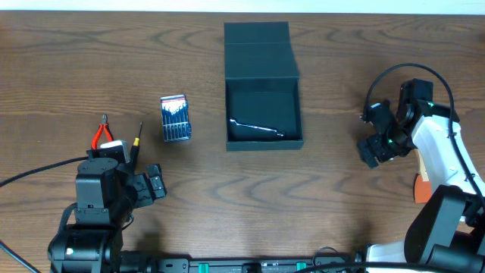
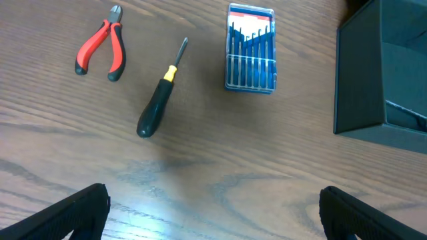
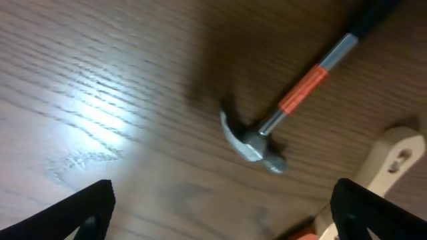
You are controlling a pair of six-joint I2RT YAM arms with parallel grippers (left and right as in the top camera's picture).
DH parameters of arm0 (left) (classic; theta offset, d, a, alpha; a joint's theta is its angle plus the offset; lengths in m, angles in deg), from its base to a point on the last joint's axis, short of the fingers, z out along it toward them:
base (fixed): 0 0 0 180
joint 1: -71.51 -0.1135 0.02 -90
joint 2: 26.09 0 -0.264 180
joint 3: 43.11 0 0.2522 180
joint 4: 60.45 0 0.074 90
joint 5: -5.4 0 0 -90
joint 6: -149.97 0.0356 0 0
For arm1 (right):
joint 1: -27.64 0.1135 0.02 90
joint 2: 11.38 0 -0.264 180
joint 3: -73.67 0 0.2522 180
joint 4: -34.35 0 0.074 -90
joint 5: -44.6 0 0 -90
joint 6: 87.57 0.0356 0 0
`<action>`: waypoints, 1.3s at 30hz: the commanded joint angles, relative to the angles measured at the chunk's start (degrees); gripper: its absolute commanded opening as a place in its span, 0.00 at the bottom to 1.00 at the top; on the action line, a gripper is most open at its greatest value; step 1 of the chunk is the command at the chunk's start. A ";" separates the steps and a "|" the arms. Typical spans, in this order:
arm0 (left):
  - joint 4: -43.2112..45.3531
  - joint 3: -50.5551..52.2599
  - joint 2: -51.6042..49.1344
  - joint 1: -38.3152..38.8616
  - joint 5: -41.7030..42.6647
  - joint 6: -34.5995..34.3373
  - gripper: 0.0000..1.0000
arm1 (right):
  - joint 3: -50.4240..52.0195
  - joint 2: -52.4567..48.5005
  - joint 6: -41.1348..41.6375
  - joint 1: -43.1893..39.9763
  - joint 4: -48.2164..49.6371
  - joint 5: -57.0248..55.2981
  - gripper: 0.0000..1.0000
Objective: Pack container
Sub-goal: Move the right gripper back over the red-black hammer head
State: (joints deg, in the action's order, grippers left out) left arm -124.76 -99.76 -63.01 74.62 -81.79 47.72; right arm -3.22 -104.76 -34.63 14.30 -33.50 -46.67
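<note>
Left claw (image 2: 213, 223) spread wide, nothing in it, hanging over bare table (image 2: 200, 173). Far left: red pliers (image 2: 100, 50) and black screwdriver (image 2: 157, 100), near each other. Risk: w/ fingers this wide I clip one while going for the other and it skids off.

Next, blue bit case (image 2: 250, 50). Slick plastic by the look of it, so an off-centre pinch could squirt it out.

Centre: the container (image 1: 263, 83), lid flap open at the far side, one thin silvery tool (image 1: 256, 127) on its floor. Looks light; if I catch a wall on the way in, I prob shove the whole box.

Right claw (image 3: 223, 213) also apart, empty, hovering over the hammer (image 3: 293, 100). Head-heavy, I reckon: grab the handle too far out and it droops or twists. A wooden piece (image 3: 393, 160) sits just beside the head and could snag. Hammer also looks long, so it may jam across the container rim.
</note>
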 commanded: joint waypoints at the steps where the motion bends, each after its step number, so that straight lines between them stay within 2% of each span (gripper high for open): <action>1: 0.11 -1.11 -0.04 0.20 -0.33 -0.48 0.99 | -0.17 -0.33 0.33 -1.81 0.17 -1.66 0.97; 9: 0.09 -1.11 -0.04 0.20 -0.33 -0.50 0.98 | -0.15 -2.10 0.13 -3.63 0.17 -3.13 0.95; 27: 0.57 -1.11 -0.04 0.20 -0.33 -0.52 0.99 | -0.15 -12.68 -0.94 -3.72 5.75 -2.45 0.90; 39: 2.21 -1.11 -0.04 0.20 -0.33 -0.52 0.98 | -0.15 -13.09 -2.93 -3.72 8.46 0.20 0.92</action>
State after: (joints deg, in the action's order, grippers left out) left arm -122.77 -99.76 -63.01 74.62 -81.79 47.72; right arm -3.22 -117.50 -35.83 10.87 -25.13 -47.51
